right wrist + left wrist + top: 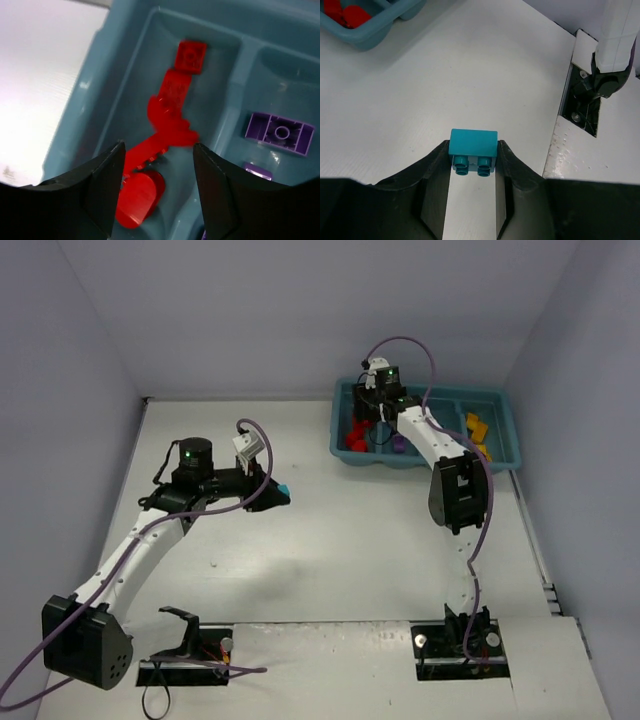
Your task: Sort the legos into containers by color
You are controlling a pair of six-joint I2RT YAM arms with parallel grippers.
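My left gripper (473, 155) is shut on a cyan lego (473, 150), held above the white table left of centre; it also shows in the top view (283, 489). My right gripper (158, 165) is open and empty, hovering over the leftmost compartment of the teal tray (343, 392). Several red legos (167, 120) lie in that compartment, one rounded (140, 197). Purple legos (277, 132) lie in the compartment beside it. Yellow-orange legos (477, 426) lie in the far right compartment.
The tray (125, 70) stands at the table's back right by the wall. Its corner with red legos (347, 15) shows in the left wrist view. The right arm's base (600, 80) sits at the near edge. Walls close in on three sides.
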